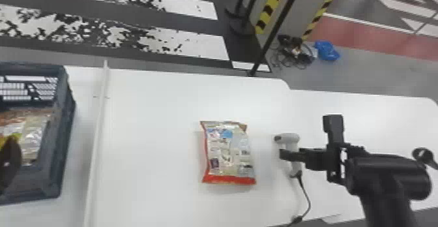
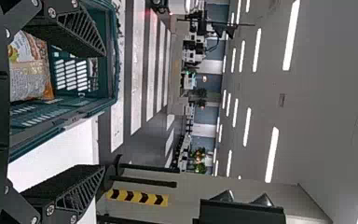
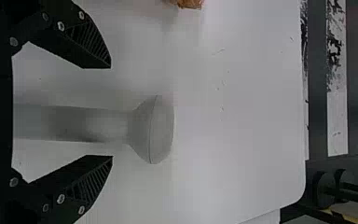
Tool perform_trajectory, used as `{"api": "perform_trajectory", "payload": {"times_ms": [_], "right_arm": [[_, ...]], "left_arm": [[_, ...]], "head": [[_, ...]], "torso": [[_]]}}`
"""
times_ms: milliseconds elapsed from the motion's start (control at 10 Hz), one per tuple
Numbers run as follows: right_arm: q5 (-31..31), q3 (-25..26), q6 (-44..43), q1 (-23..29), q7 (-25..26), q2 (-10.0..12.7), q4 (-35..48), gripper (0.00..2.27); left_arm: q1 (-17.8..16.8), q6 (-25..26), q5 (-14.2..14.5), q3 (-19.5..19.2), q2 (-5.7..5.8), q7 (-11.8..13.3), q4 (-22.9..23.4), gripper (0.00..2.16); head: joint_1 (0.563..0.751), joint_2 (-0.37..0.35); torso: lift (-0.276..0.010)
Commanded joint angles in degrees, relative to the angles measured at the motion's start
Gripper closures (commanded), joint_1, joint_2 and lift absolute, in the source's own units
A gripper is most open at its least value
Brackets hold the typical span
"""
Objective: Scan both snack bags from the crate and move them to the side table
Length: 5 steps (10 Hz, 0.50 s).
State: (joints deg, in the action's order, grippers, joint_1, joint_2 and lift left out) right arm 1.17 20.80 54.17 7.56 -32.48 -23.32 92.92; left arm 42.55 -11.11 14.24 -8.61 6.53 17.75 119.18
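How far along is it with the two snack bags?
One bag is out of the crate, on the white table; whether it's scanned, I can't tell. Nothing is gripped: the right gripper stands open around the scanner. The other bag lies in the crate, so its scan and move look left.

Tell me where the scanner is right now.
In the head view, the scanner is over the white tabletop, right of the red-edged snack bag; in the right wrist view, it shows between the open fingers of the right gripper.
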Motion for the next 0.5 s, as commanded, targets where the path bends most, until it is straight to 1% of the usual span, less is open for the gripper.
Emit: {"api": "perform_trajectory", "payload": {"times_ms": [0,100,200,300,400], "right_arm": [[-1.9,-0.8,-0.6,-1.0,-1.2,-0.5,-1.4,0.73],[-3.0,-1.5,-0.4,-1.6,-2.1,-0.7,-2.2,1.08],[-3.0,-1.7,0.6,-1.9,-1.9,-0.6,-2.5,1.87],[-2.9,-1.7,1.3,-2.0,-1.5,-0.5,-2.5,2.19],[-2.7,-1.5,1.5,-2.0,-1.6,-0.5,-2.5,2.25]], "left_arm": [[0.0,0.0,0.0,0.0,-0.03,0.0,-0.1,0.15],[0.0,0.0,0.0,0.1,-0.03,0.0,-0.1,0.15],[0.1,-0.2,0.0,0.0,-0.03,0.1,-0.1,0.15],[0.2,-0.5,0.0,0.0,-0.03,0.1,-0.1,0.15],[0.2,-0.7,0.1,0.0,-0.03,0.3,-0.1,0.15]], "head": [[0.695,-0.334],[0.695,-0.333],[0.695,-0.333],[0.695,-0.334],[0.695,-0.337]], "torso": [[-0.075],[-0.075],[-0.075],[-0.075],[-0.075]]}}
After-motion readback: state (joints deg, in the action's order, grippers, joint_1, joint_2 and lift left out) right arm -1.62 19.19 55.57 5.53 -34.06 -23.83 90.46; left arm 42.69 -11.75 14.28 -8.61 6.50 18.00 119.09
